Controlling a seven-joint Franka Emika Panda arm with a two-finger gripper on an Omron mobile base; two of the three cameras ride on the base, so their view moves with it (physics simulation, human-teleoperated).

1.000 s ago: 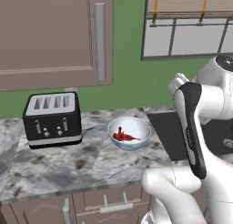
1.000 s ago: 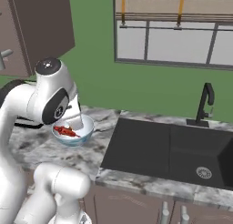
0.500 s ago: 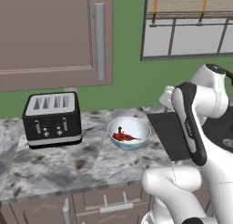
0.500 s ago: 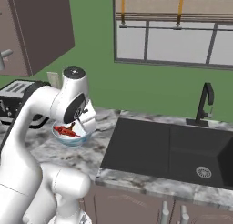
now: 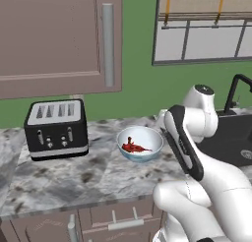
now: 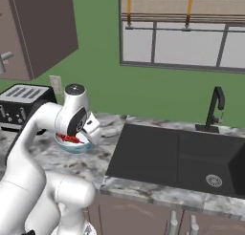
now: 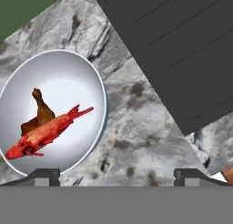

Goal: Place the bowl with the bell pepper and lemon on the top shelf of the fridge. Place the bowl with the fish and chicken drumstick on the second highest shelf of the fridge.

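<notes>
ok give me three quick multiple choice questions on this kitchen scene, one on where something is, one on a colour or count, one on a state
1. Where does the bowl stand?
A. inside the sink
B. on the counter between the toaster and the sink
C. on top of the toaster

2. What colour is the fish in it?
A. red-orange
B. blue
C. yellow

3. How does the tool stand to the bowl?
A. shut on its rim
B. lifting it off the counter
C. open, holding nothing

Answers:
1 B: in the left base view the bowl sits on the marble counter, toaster on one side and dark sink on the other.
2 A: the hand view shows a red-orange fish beside the brown chicken drumstick.
3 C: in the hand view the fingertips stand wide apart with bare counter between them.
</notes>
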